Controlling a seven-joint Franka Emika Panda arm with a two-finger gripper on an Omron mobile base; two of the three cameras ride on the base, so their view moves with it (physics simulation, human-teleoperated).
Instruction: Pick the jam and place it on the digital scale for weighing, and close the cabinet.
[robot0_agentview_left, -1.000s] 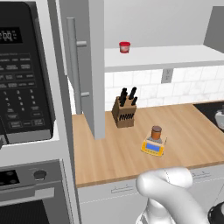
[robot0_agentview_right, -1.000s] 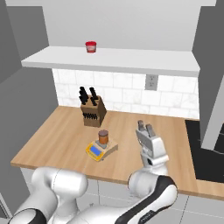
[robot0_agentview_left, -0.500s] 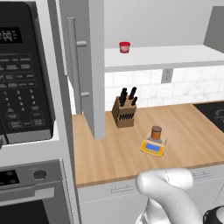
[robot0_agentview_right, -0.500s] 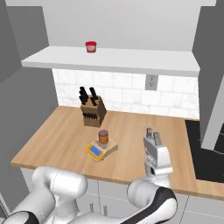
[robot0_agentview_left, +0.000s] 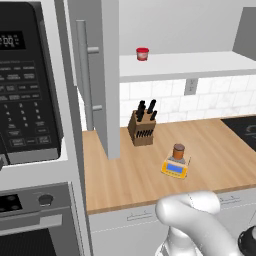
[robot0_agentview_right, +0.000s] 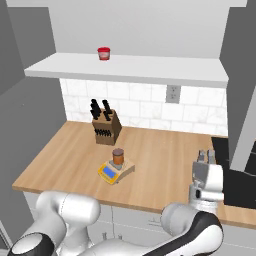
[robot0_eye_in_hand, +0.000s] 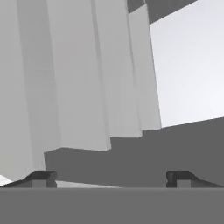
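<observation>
Your gripper (robot0_agentview_right: 206, 156) stands with its jaws spread wide and nothing between them — it points up over the right end of the counter (robot0_agentview_right: 160, 160). The jam (robot0_agentview_right: 118, 156) sits on the digital scale (robot0_agentview_right: 115, 170), well off to the gripper's left. The cabinet (robot0_agentview_left: 109, 75) door hangs open — farther left again, past the knife block (robot0_agentview_right: 106, 129).

Matt wooden counter (robot0_agentview_left: 220, 155), glossy white tiles (robot0_agentview_right: 145, 107), wooden knife block (robot0_agentview_left: 141, 131).
</observation>
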